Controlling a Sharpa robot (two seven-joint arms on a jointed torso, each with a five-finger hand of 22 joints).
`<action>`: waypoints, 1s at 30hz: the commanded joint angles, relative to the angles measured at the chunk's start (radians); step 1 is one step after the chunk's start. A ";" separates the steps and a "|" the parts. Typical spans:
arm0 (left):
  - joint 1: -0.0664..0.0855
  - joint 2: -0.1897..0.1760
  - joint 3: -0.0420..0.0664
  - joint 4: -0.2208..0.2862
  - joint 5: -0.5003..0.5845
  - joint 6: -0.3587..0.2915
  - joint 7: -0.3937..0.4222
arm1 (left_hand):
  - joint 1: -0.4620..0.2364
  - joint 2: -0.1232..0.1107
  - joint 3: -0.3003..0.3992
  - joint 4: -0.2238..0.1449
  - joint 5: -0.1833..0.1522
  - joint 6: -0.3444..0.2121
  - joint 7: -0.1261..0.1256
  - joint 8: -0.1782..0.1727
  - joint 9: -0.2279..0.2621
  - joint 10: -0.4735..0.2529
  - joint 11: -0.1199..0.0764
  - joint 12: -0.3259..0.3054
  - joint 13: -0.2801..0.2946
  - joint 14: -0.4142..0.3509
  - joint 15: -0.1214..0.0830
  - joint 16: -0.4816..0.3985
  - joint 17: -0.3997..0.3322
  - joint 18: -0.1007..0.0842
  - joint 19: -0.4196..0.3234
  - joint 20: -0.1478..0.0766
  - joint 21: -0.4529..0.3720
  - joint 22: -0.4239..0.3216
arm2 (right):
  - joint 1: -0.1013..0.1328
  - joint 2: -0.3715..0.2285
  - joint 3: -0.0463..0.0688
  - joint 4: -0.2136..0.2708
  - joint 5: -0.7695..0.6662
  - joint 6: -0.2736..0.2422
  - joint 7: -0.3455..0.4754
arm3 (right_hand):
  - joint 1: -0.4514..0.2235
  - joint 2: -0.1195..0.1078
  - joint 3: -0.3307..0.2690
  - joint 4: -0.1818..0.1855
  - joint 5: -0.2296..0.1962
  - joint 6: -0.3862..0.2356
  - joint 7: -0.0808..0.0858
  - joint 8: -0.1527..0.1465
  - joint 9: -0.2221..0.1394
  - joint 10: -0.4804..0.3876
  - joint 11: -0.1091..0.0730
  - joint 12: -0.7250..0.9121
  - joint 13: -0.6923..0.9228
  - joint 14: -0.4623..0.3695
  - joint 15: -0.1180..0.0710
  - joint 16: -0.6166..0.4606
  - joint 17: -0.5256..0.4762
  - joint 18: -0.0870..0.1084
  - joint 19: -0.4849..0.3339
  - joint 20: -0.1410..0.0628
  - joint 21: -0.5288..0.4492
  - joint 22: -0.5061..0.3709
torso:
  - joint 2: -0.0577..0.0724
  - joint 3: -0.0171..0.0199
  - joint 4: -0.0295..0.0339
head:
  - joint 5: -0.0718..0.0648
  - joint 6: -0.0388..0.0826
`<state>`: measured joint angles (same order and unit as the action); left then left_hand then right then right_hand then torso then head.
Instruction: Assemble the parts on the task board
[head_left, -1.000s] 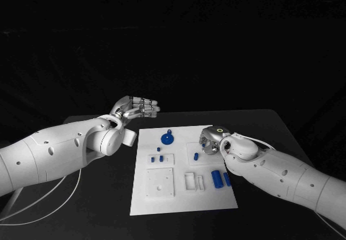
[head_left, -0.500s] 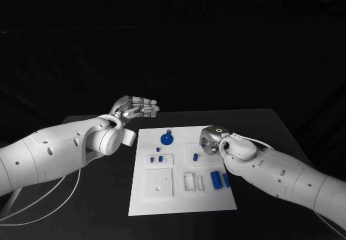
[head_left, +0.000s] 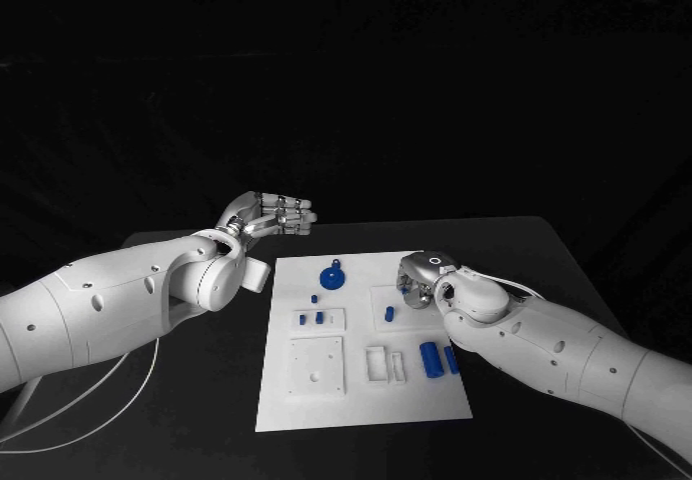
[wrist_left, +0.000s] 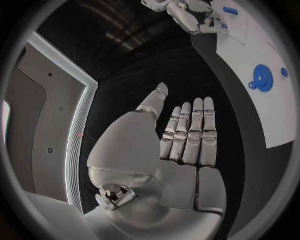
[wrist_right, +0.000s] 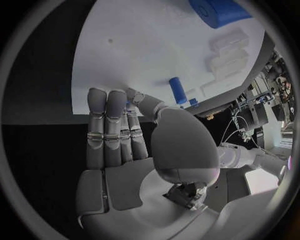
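The black tabletop carries the task board, landmark for everything here. Over half a second, little has changed — the right hand has edged slightly inward at the board's far right part, near a small blue part; its fingers are bent toward the thumb, holding another small blue part. The left hand stays raised beyond the board's far left corner, fingers together, empty. The blue gear and two blue cylinders lie untouched — assembly looks barely begun.

Black table, dark backdrop behind, white cable at table edge
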<state>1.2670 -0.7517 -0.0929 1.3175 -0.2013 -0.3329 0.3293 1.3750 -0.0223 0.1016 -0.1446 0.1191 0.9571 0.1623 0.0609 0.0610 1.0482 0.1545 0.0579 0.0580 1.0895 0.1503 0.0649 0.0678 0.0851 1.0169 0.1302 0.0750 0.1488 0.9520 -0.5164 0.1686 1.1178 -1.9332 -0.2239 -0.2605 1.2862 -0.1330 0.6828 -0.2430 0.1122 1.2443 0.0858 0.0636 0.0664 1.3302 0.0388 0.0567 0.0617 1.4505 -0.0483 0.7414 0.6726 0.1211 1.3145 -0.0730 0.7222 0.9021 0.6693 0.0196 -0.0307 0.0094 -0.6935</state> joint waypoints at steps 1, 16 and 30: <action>0.002 0.002 0.001 0.001 0.007 0.008 0.004 | 0.008 0.003 -0.006 -0.002 -0.004 -0.008 0.001 0.001 -0.001 -0.008 0.002 0.005 0.000 -0.007 -0.003 -0.004 0.000 -0.002 0.005 0.001 0.004 -0.003 | -0.002 0.007 -0.001 0.001 -0.024 -0.012 -0.009 | -0.004 0.009 -0.011 0.002 -0.006 0.012 -0.001 0.000 0.002 0.014 -0.006 0.003 0.001 0.000 -0.006 -0.003 0.001 0.009 0.008 -0.003 0.001 0.010 | 0.000 -0.0002 0.0010 | -0.001 -0.001; 0.001 0.002 0.001 -0.016 0.007 0.008 0.006 | 0.007 0.004 -0.007 -0.004 -0.003 -0.010 0.001 0.001 -0.001 -0.008 0.002 0.005 0.000 -0.008 -0.003 -0.004 0.000 0.000 0.008 0.001 0.006 -0.007 | -0.016 -0.013 0.026 0.022 -0.008 -0.106 -0.011 | -0.009 0.001 0.000 0.004 0.005 0.031 -0.007 0.000 0.002 0.032 -0.012 0.003 0.001 0.001 -0.014 -0.001 0.002 -0.001 0.041 -0.012 -0.026 0.112 | -0.001 0.0010 0.0006 | 0.005 0.001; 0.002 0.003 0.001 -0.043 0.007 0.001 0.006 | 0.006 0.005 -0.008 -0.003 -0.002 -0.009 0.001 0.001 -0.001 -0.008 0.002 0.005 0.000 -0.008 -0.003 -0.004 0.000 0.001 0.010 0.001 0.008 -0.010 | -0.019 -0.065 0.135 0.139 0.063 -0.131 -0.006 | -0.007 0.002 -0.002 0.010 -0.007 0.033 -0.007 0.000 0.002 0.034 -0.013 0.003 0.001 0.000 -0.018 0.005 0.000 -0.002 0.070 -0.016 -0.068 0.209 | -0.001 -0.0009 -0.0008 | 0.011 0.003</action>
<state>1.2671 -0.7509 -0.0928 1.2743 -0.2008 -0.3334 0.3284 1.3750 -0.0224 0.0999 -0.1463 0.1191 0.9537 0.1658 0.0609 0.0610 1.0452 0.1575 0.0579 0.0580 1.0860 0.1466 0.0649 0.0678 0.0851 1.0206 0.1339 0.0789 0.1392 0.9336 -0.5772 0.3027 1.2462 -1.8993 -0.3388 -0.2705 1.2819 -0.1290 0.6796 -0.2379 0.1122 1.2717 0.0774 0.0564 0.0670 1.3566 0.0230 0.0563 0.0627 1.4499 -0.0626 0.7414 0.6732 0.1057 1.3794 -0.0875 0.6576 1.1084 0.6675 0.0197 -0.0318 0.0203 -0.6902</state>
